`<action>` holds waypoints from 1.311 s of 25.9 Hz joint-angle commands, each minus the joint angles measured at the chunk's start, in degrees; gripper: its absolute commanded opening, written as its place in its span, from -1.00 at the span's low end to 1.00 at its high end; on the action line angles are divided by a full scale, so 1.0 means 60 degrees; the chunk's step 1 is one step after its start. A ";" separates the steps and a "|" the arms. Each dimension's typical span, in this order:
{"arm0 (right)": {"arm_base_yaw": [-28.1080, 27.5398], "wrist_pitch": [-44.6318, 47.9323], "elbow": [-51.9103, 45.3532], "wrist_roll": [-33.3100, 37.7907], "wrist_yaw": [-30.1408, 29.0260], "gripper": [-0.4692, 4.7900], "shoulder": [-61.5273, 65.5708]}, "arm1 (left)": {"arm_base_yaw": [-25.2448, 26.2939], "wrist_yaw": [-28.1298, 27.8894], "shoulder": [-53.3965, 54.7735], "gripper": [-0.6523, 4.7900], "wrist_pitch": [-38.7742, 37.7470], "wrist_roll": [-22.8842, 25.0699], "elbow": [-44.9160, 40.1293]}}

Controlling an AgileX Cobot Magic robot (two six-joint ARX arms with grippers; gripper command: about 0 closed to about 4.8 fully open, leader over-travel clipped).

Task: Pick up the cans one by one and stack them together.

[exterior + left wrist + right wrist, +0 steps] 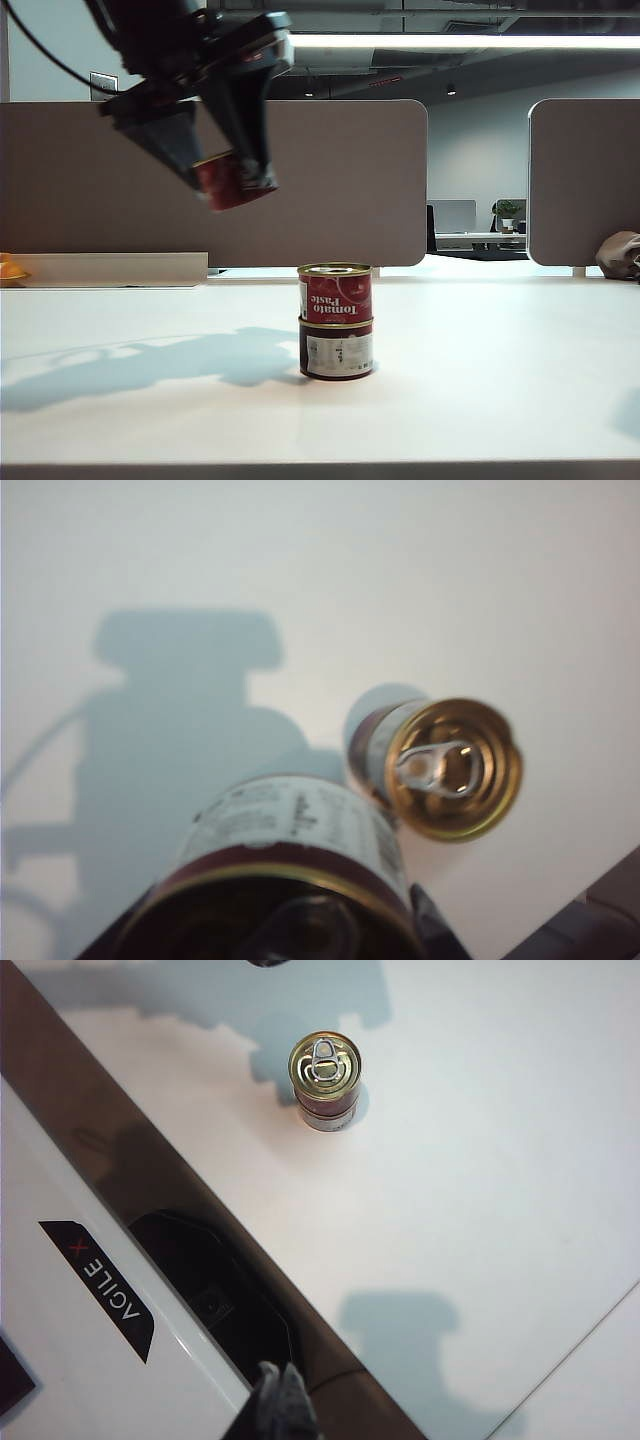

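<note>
While the left tool (232, 175) holds a can (228, 181) aloft, only the right wrist view shows the closed right tool (281, 1392).

Two stacked cans (336, 320), third can (226, 181) tilted, held aloft

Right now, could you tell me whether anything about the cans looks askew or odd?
Yes: the upper can of the two-can stack sits upside down, its "Tomato Paste" label inverted, over the lower can. The third can hangs tilted in the left gripper, high above the table. The right gripper is shut, empty.
</note>
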 commanded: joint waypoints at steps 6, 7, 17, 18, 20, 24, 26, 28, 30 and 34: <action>-0.0004 0.0058 0.0040 0.0025 0.0018 -0.84 -0.0361 | -0.0627 -0.0433 0.0568 -0.12 -0.0160 -0.0200 0.0780; -0.0004 0.0058 0.0044 0.0029 0.0015 -0.84 -0.0386 | -0.0645 -0.0492 0.0670 -0.12 -0.0229 -0.0200 0.0889; -0.0004 0.0044 0.0033 0.0051 0.0018 -0.84 -0.0754 | -0.1096 -0.0532 0.1796 -0.12 -0.0707 -0.0157 0.1428; -0.0007 0.0040 0.0033 0.0051 0.0018 -0.84 -0.0776 | -0.1202 -0.0532 0.1865 -0.12 -0.0703 -0.0157 0.1428; -0.0007 0.0044 0.0033 0.0051 0.0018 -0.84 -0.0867 | -0.1253 -0.0532 0.1934 -0.12 -0.0718 -0.0153 0.1443; -0.0007 0.0044 0.0033 0.0051 0.0018 -0.84 -0.0867 | -0.1388 -0.0565 0.2109 -0.12 -0.0754 -0.0153 0.1603; -0.0007 0.0044 0.0033 0.0051 0.0018 -0.84 -0.0871 | -0.1421 -0.0594 0.2167 -0.12 -0.0783 -0.0135 0.1730; -0.0007 0.0044 0.0033 0.0051 0.0015 -0.84 -0.0874 | -0.1435 -0.0601 0.2211 -0.12 -0.0831 -0.0131 0.1887; -0.0007 0.0044 0.0033 0.0051 0.0015 -0.84 -0.0871 | -0.1439 -0.0605 0.2248 -0.12 -0.0827 -0.0131 0.1989; -0.0007 0.0044 0.0033 0.0047 0.0018 -0.84 -0.0874 | -0.1439 -0.0605 0.2335 -0.12 -0.0951 -0.0128 0.2109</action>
